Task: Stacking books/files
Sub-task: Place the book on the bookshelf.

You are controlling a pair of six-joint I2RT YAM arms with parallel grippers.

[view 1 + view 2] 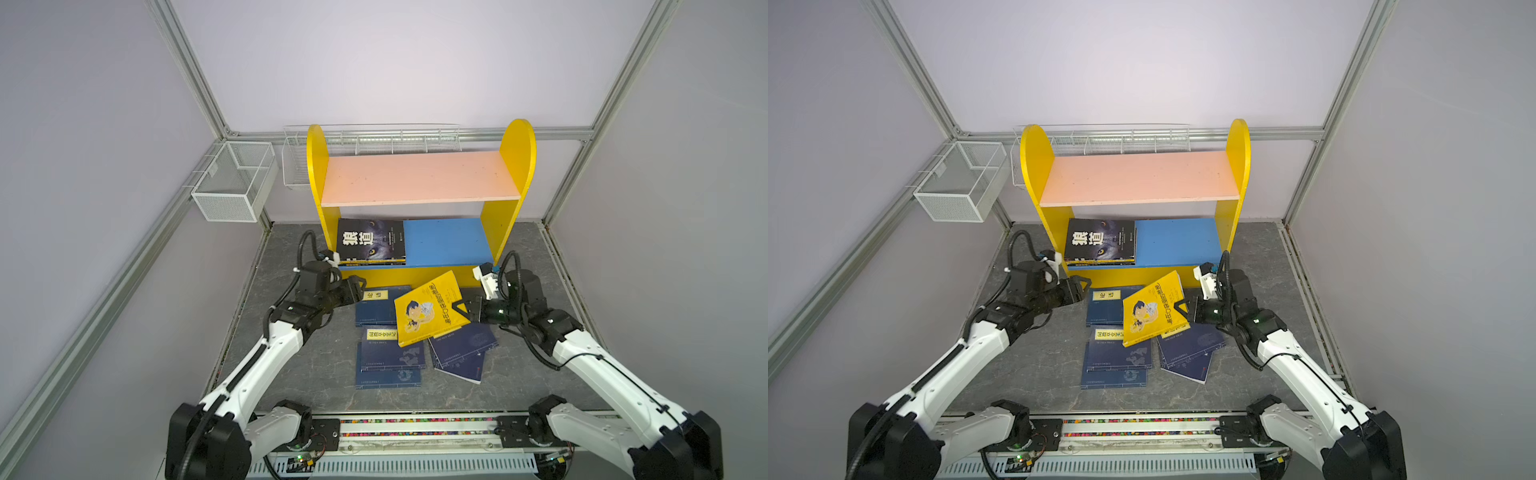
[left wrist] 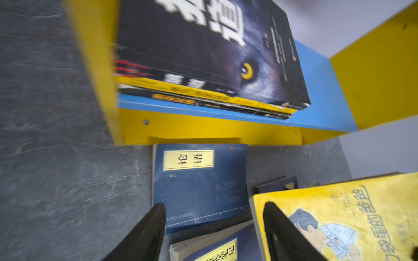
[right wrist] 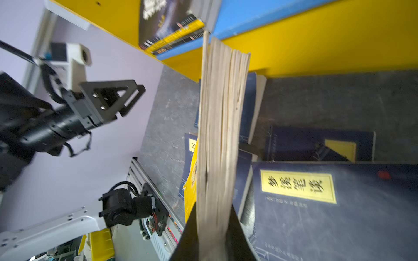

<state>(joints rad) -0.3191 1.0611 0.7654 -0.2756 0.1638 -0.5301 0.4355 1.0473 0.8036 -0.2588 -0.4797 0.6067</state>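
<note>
— Where is the yellow cartoon-boy paperback [image 1: 430, 309]?
— Tilted over the navy paperbacks [image 1: 390, 357] on the grey tabletop [image 1: 299, 365], in front of the bookcase [image 1: 318, 174]; the right gripper [image 1: 461, 309] pinches its page edge.
— And the left gripper [image 1: 360, 289]?
— Jaws wide, holding nothing, beside the labelled navy book [image 1: 380, 307]; the black wolf-cover book [image 1: 370, 241] tops a stack at the left end of the blue lower shelf [image 1: 446, 243].

In the left wrist view the black book [image 2: 203, 45] is smeared and its title is cut off by the frame edge. The lower books [image 2: 203, 96] beneath it show only spines. In both top views the tilted yellow book [image 1: 430, 309] [image 1: 1152, 309] hides parts of the navy books [image 1: 461, 345] [image 1: 1190, 345], whose small print is unreadable. The right end effector [image 3: 213, 210] stays in frame there.
</note>
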